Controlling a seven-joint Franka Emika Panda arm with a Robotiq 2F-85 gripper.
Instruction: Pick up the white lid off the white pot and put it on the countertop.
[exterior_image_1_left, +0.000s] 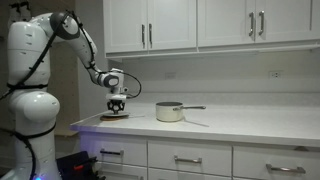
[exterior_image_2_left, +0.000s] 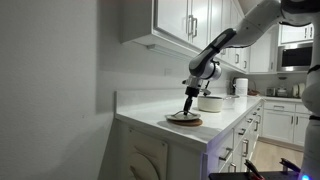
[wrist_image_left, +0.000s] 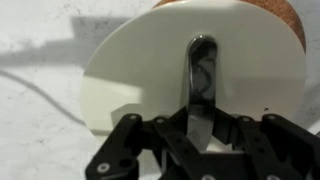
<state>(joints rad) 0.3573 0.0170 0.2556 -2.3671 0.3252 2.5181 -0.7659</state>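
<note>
Several white cabinets (exterior_image_1_left: 170, 25) hang above the white countertop (exterior_image_1_left: 250, 125) in an exterior view. On the countertop stands the white pot (exterior_image_1_left: 170, 111). Beside it, the white lid (exterior_image_1_left: 117, 113) lies on a brown disc (exterior_image_1_left: 106, 118) under the claw (exterior_image_1_left: 117, 106). In an exterior view, a bare wall (exterior_image_2_left: 60, 80) meets the counter's end near the lid. In the wrist view, the claw is closed narrowly on the lid's handle (wrist_image_left: 202, 70).
</note>
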